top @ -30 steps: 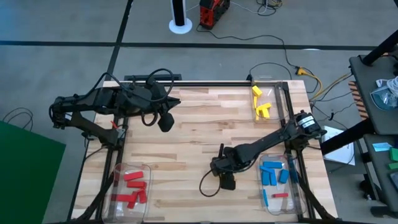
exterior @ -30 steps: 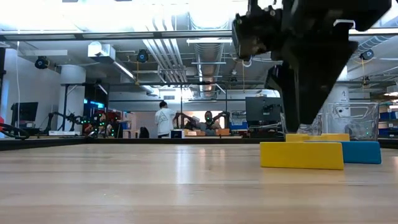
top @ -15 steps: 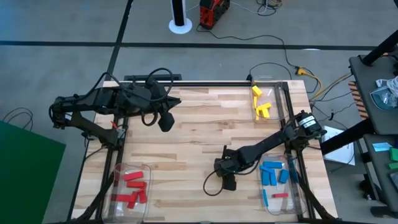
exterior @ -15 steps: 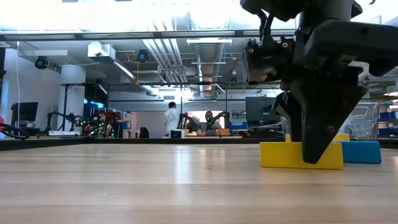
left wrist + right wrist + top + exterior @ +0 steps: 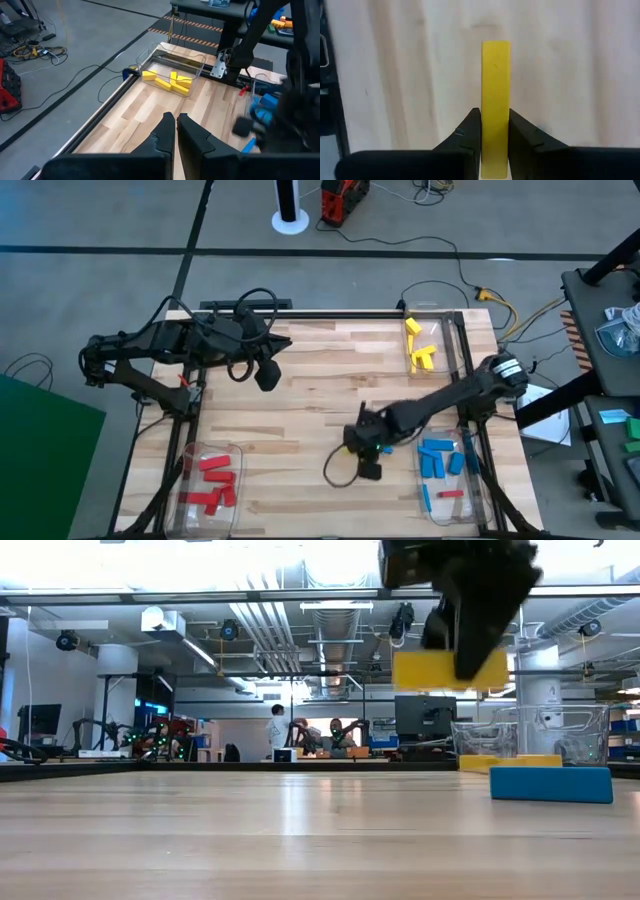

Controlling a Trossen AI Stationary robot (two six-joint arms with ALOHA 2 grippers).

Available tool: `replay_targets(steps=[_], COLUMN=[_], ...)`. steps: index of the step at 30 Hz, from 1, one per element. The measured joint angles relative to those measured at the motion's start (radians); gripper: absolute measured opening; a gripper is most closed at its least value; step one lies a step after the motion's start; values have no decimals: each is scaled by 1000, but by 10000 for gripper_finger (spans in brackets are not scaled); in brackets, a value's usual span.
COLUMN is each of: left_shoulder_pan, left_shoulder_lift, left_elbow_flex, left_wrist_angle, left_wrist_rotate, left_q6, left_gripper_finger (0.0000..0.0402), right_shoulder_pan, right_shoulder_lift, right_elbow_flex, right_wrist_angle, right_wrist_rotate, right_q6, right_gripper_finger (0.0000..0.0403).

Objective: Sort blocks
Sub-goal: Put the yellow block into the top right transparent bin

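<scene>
Yellow rectangular block is clamped between my right gripper's two dark fingers, and it's up in the air, clear of the pale wooden table at its near middle. In the low view the block hangs level, well above the boards. One blue rectangular block lies flat on the table just to the right of and below it. Over on the far right corner, the clear plastic bin holds the other yellow blocks in a loose heap. Near right, a second clear bin carries the blue blocks plus a slim red piece. Near left, the third clear bin has the red blocks. My left gripper waits over the far left of the table, fingers pinched together on nothing.
</scene>
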Motion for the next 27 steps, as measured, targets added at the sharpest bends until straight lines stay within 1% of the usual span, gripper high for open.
replay_targets(steps=[3, 6, 9, 13, 17, 21, 24, 25, 27], left_shoulder_pan=[0, 0, 0, 0, 0, 0, 0, 0, 0], left_shoulder_lift=[2, 3, 3, 3, 3, 3, 3, 3, 3], left_elbow_flex=[0, 0, 0, 0, 0, 0, 0, 0, 0], left_wrist_angle=[3, 8, 27, 46, 46, 46, 46, 46, 46], left_wrist_rotate=[0, 0, 0, 0, 0, 0, 0, 0, 0], left_q6=[-12, -19, -20, -21, -20, -20, -19, -19, -12], left_gripper_finger=[0, 0, 0, 0, 0, 0, 0, 0, 0], right_shoulder_pan=[-69, -177, -314, -523, -730, -887, -956, -966, -975], right_shoulder_lift=[-64, -142, -221, -330, -425, -485, -495, -496, -493], right_elbow_flex=[47, 57, 48, 30, -4, -54, -90, -98, -115], right_wrist_angle=[-166, -293, -374, -470, -486, -489, -492, -491, -491], right_wrist_rotate=[23, 67, 108, 198, 222, 220, 214, 210, 208], right_q6=[43, 79, 130, 212, 211, 201, 161, 151, 136], right_gripper_finger=[50, 50, 50, 50, 50, 50, 50, 55, 76])
